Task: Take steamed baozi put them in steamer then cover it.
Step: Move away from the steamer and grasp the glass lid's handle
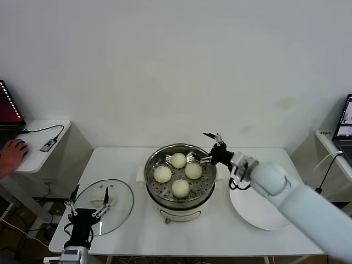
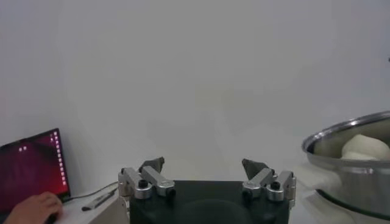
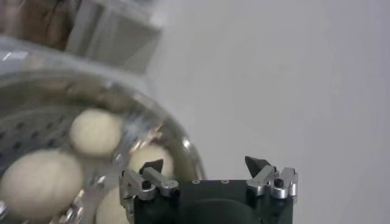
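Four baozi [image 1: 178, 175] already sit in the steamer [image 1: 179, 206] just beside the right gripper [image 1: 210, 147]'s wide, empty fingers, so I'd guess covering's next: the left gripper [image 1: 89, 203], fingers also spread empty, hangs over the glass lid [image 1: 118, 206] on the worktop [image 1: 220, 234].

A plain white room with one work table and two side desks

A bare white wall [image 1: 176, 66] filled the upper half, evenly lit — no shadows of note. The white table [image 1: 137, 225] stood at 6 o'clock. At 9 o'clock a small white desk [image 1: 38, 148] carried a laptop [image 1: 8, 107] with a red screen, a cable and a small dark device [image 1: 48, 144]. At 3 o'clock another desk [image 1: 333, 154] held a second laptop [image 1: 345, 124] — floor and loose cables showed at 7 o'clock.
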Robot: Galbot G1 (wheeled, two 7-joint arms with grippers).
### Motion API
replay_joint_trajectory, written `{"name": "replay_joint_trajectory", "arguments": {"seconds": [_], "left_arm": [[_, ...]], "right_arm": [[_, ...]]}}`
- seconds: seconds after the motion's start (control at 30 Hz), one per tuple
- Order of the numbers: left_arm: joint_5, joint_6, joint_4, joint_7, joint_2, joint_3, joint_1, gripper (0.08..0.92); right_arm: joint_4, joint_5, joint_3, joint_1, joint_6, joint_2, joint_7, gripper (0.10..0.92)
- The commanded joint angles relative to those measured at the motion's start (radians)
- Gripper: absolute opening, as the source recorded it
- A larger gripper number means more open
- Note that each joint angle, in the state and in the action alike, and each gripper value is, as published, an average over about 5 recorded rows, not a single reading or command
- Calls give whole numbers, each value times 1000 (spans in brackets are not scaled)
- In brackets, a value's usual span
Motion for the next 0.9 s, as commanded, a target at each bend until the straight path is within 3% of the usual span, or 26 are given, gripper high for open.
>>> {"name": "replay_joint_trajectory", "arguments": {"seconds": [0.03, 0.23, 0.63, 0.9], "left_arm": [[41, 0, 22, -2, -10, 29, 13, 823], [103, -21, 41, -3, 27, 28, 43, 823], [872, -114, 231, -89, 171, -126, 138, 823], [1086, -119, 353, -110, 217, -115, 18, 823]], "right_arm": [[38, -219, 901, -743, 276, 422, -60, 823], [125, -206, 1118, -791, 204, 605, -85, 823], [97, -174, 1171, -892, 209, 647, 86, 823], [26, -153, 1187, -880, 241, 642, 125, 823]]}}
